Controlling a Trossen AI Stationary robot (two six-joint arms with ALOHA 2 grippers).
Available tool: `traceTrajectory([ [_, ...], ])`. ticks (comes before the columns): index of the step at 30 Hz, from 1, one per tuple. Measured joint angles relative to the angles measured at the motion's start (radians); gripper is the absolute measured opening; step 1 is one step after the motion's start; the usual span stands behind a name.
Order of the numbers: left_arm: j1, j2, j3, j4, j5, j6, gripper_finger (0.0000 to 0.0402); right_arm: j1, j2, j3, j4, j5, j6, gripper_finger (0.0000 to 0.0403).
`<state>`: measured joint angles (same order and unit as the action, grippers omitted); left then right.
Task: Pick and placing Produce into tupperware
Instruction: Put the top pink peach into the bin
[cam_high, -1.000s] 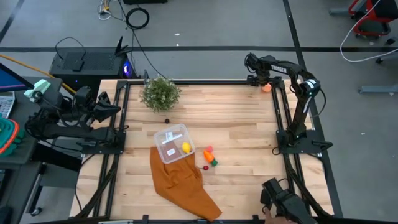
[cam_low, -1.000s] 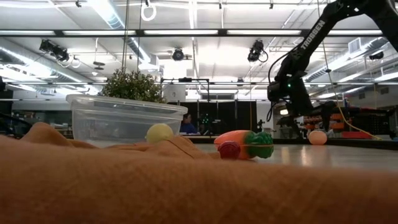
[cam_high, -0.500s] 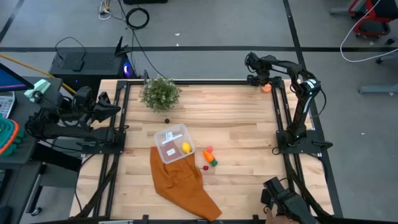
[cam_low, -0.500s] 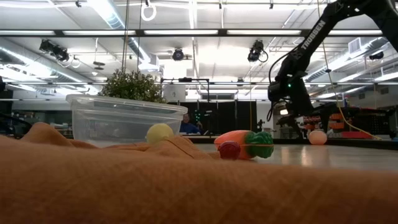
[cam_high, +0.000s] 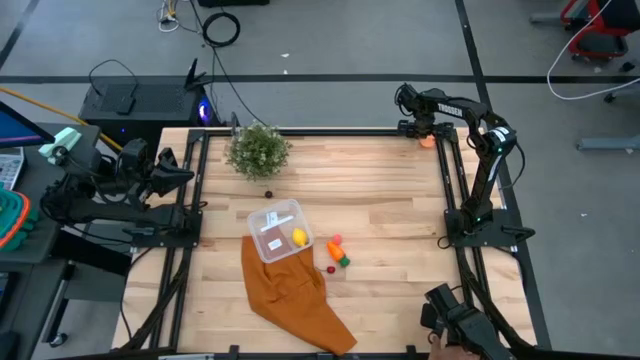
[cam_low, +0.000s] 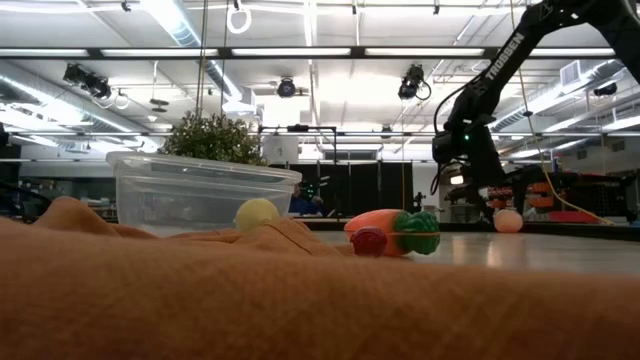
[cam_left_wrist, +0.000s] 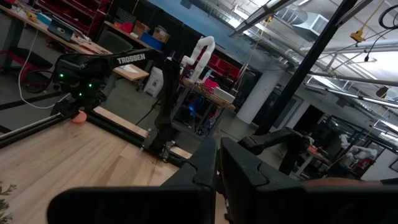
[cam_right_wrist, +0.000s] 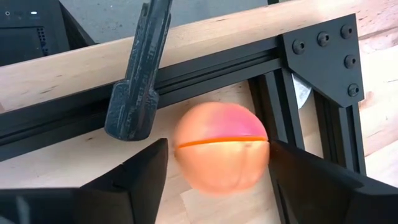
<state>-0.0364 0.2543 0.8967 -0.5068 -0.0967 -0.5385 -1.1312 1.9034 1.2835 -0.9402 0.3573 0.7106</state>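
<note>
Now the right pincer, spread astride the orange ball at the counter's far right corner, is risking knocking it against the frame.

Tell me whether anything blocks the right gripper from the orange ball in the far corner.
Nothing visible does. The round orange-pink ball sits directly between the right gripper's open fingers, on the wooden table beside the black metal frame rail.
</note>
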Motion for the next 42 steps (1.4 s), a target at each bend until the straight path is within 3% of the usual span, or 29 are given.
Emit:
traceTrajectory([
  [10, 0.0, 0.0, 0.0, 0.0, 0.0, 0.0, 0.0034, 0.0, -0.001, 0.0, -0.001, -0.002, -0.008, 0.0202],
  [34, 0.0, 0.0, 0.0, 0.0, 0.0, 0.025, 0.0035, 0.078, -0.064, 0.0, -0.039, -0.023, -0.048, 0.0171],
  [38, 0.0, 0.0, 0.0, 0.0, 0.0, 0.026, 0.003, 0.073, -0.064, 0.0, -0.041, -0.021, -0.06, 0.0174],
  [42, 0.0, 0.0, 0.0, -0.001, 0.0, 0.026, 0.0028, 0.063, -0.064, 0.0, -0.057, -0.02, -0.05, 0.0201],
])
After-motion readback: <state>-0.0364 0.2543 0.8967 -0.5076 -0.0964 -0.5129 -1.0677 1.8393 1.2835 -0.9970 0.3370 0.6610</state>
